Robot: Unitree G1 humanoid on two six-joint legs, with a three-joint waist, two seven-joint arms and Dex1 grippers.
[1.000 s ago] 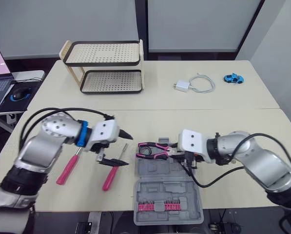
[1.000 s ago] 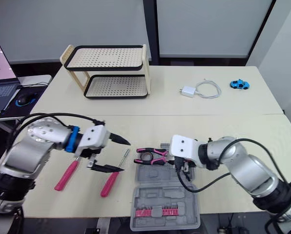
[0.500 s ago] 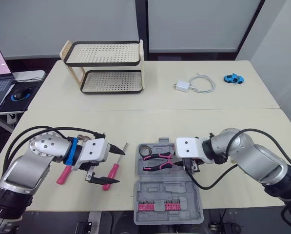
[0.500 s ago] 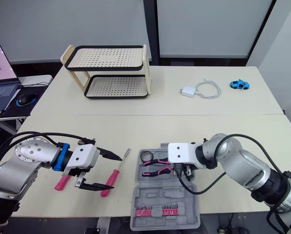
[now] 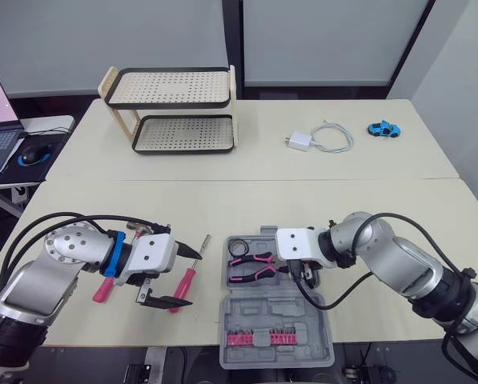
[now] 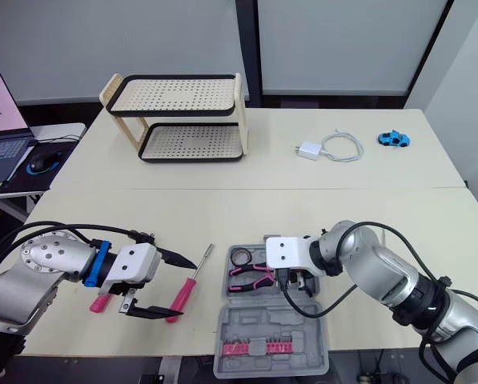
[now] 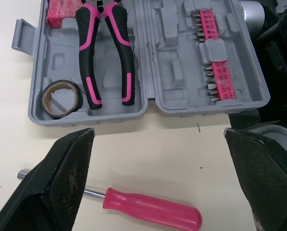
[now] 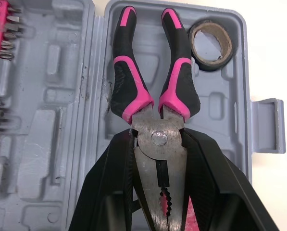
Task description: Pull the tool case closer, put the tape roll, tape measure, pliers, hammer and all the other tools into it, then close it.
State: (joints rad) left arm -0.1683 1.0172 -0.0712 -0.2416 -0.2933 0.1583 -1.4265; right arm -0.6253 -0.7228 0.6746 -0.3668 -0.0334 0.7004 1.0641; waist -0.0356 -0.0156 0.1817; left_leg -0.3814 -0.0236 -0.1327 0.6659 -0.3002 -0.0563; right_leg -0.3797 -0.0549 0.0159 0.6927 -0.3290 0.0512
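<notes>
The grey tool case (image 5: 275, 316) lies open at the table's near edge, with pink bits (image 5: 259, 339) in its near half. A black tape roll (image 5: 238, 245) sits in its far left corner. The pink-and-black pliers (image 5: 251, 266) lie in the far half, and my right gripper (image 8: 158, 137) is shut on their metal head. My left gripper (image 5: 192, 278) stands wide open just above a pink screwdriver (image 5: 186, 280) lying left of the case. A second pink-handled tool (image 5: 102, 286) lies farther left, partly hidden by my left arm.
At the back left stands a two-tier perforated rack (image 5: 174, 108). A white charger with cable (image 5: 319, 138) and a blue toy car (image 5: 383, 128) lie at the back right. A laptop and mouse (image 5: 30, 152) are on a side desk to the left.
My right gripper has carried the pliers from the case's far edge down into its far half. My left gripper has dropped back toward the near edge, over the pink screwdriver.
</notes>
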